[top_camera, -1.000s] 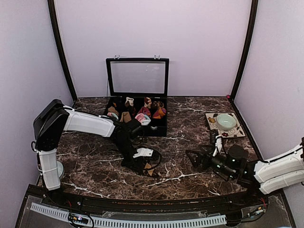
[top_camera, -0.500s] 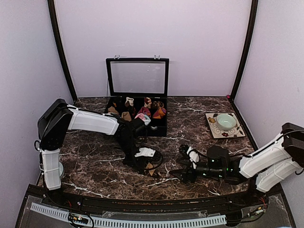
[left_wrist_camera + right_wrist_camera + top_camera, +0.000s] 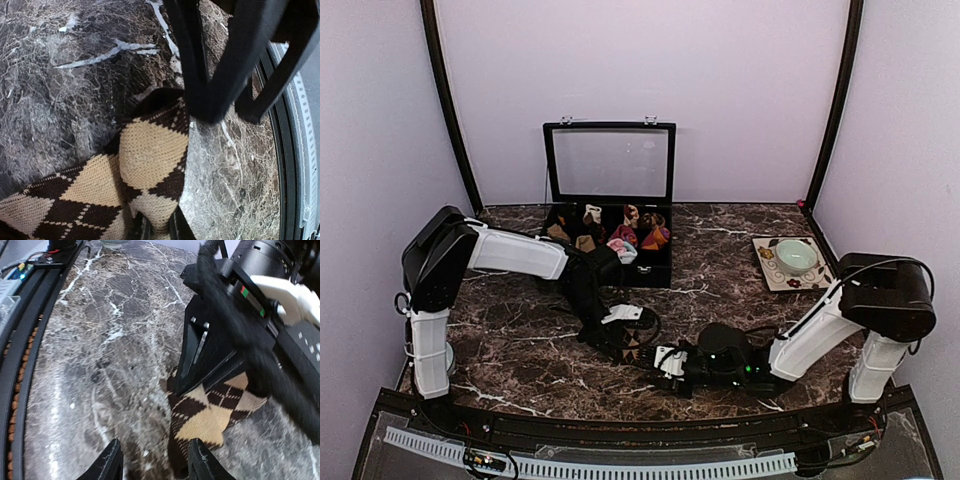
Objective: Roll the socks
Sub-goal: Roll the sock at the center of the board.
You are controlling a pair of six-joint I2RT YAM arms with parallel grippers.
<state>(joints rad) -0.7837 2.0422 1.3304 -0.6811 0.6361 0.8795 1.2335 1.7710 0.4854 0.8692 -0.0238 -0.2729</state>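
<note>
While both arms meet low over the near middle of the marble table [image 3: 720,250] in the overhead view, the left gripper [image 3: 620,345] comes down from the left and the right gripper [image 3: 670,360] reaches in from the right. A small patch of the brown-and-beige diamond sock [image 3: 633,352] shows between them. The open box [image 3: 650,272] at the back holds coloured bundles too small to identify, and I cannot pick out the long magenta sock anywhere. From the left wrist, the left gripper's fingertips meet on the sock at the bottom centre, pressed together and pinching the fabric against the marble. The sock rises from that pinch up the picture in a raised, bunched fold, with the rest spreading to the left. From the right wrist, the right gripper's fingertips stand spread at the bottom of the picture. The free end of the sock lies just beside one fingertip, and mostly bare marble shows between the two, so nothing is gripped there yet. By my reading the rolling has barely begun: one end is anchored, no coil shows, and the free end has yet to be taken and turned over. The second sock is not yet in play.
</note>
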